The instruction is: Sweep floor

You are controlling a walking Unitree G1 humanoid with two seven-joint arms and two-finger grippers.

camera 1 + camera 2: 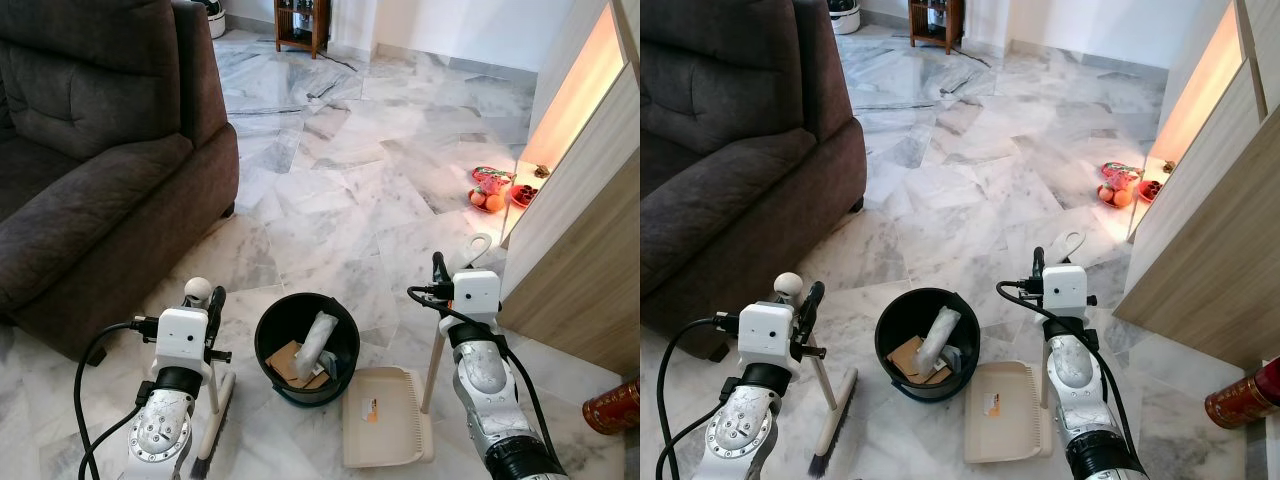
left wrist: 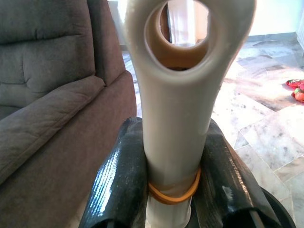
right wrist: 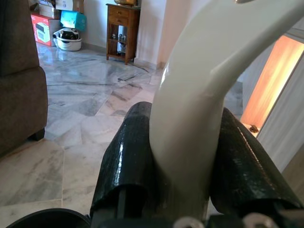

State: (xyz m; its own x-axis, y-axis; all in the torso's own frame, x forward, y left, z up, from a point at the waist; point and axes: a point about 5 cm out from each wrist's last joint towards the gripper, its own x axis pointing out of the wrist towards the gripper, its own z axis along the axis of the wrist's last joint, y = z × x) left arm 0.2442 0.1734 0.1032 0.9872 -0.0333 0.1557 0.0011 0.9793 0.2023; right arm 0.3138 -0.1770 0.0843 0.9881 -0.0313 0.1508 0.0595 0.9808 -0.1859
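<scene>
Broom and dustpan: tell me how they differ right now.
The broom is gripped by the left gripper, while the dustpan is held by the right gripper. The broom leans tilted with dark bristles on the floor left of the black bin; the dustpan's flat beige tray lies on the floor to the bin's right, handle upright. Both have pale handles with a hanging hole.

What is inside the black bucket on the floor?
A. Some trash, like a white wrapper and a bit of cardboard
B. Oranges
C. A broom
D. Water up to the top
A: the black bucket holds a crumpled white wrapper and a piece of brown cardboard, standing between the broom in the left hand and the dustpan held by the right hand.
</scene>
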